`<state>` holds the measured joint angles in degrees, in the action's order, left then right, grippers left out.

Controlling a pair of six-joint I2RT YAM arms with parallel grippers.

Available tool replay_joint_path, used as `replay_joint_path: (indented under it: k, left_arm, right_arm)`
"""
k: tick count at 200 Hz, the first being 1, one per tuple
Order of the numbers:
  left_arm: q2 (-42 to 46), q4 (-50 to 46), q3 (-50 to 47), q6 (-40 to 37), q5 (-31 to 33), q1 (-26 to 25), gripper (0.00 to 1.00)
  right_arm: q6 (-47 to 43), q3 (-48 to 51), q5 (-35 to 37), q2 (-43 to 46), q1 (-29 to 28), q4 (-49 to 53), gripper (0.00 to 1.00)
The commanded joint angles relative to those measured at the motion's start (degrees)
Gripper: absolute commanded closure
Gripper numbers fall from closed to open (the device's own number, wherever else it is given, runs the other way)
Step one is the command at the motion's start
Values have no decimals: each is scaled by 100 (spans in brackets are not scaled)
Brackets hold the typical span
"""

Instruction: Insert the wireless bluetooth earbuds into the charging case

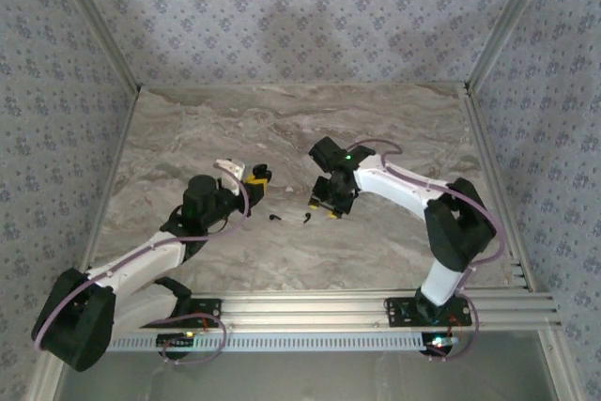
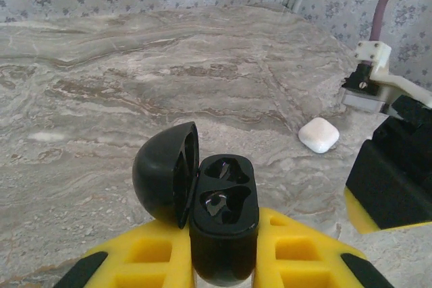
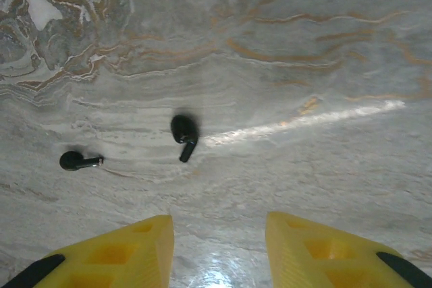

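My left gripper (image 2: 223, 237) is shut on the black charging case (image 2: 226, 197), which sits upright between the yellow pads (image 2: 297, 251). The case's lid (image 2: 165, 180) is swung open to the left, and both moulded sockets look empty. In the top view this gripper (image 1: 255, 178) holds the case (image 1: 260, 174) left of centre. Two black earbuds lie loose on the marble: one (image 3: 183, 133) just ahead of my right gripper (image 3: 217, 234), the other (image 3: 77, 160) further left. From above, the earbuds (image 1: 307, 220) (image 1: 273, 219) lie between the two grippers. My right gripper (image 1: 329, 204) hangs open with nothing between its fingers.
A small white rounded object (image 2: 318, 134) rests on the marble table (image 1: 282, 119) beyond the case, beside the right arm's black and yellow gripper (image 2: 395, 173). Aluminium rails (image 1: 488, 166) and patterned walls border the table.
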<state>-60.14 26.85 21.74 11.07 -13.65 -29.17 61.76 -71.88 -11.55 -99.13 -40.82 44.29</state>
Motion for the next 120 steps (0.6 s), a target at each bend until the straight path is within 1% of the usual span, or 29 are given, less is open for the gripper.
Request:
replay_joint_path:
  k: [1, 95, 120]
  left_arm:
    - [-15, 204, -47, 63, -20, 115, 81]
    - [-96, 200, 8, 81, -111, 210, 81]
    - [-86, 198, 15, 90, -111, 244, 81]
  right_arm:
    - [102, -300, -144, -312, -80, 36, 59]
    - [79, -625, -517, -1260, -129, -162, 62]
    - [33, -752, -559, -1412, -135, -149, 64]
